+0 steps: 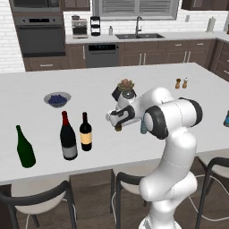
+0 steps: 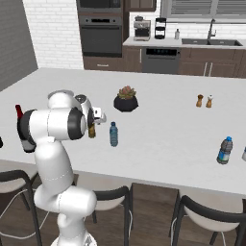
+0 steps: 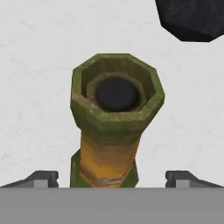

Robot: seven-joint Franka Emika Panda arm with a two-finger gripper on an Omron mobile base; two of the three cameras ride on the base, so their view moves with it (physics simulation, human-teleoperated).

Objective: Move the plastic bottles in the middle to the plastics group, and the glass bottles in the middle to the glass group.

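Your hand (image 3: 112,177) hangs wide open right over the small olive-brown glass bottle (image 3: 114,118), one dark fingertip (image 3: 41,178) on each side of its neck, not touching it. The bottle stands upright on the white bench (image 1: 147,85). Just beside it stands the small see-through blue plastic bottle (image 2: 113,134). To your left stand the black wine bottle with the tan label (image 1: 85,132), the red-topped bottle (image 1: 68,137) and the green wine bottle (image 1: 25,147). Far to your right stands another small blue bottle (image 2: 224,150).

Room round the olive-brown bottle (image 3: 116,127)

We see bare surface (image 3: 35,87) both sides of its neck, jaws wide w/ gaps; black plant pot (image 3: 192,17) near beyond, blue bottle (image 2: 113,134) just beside, wine bottles (image 1: 77,134) well apart.
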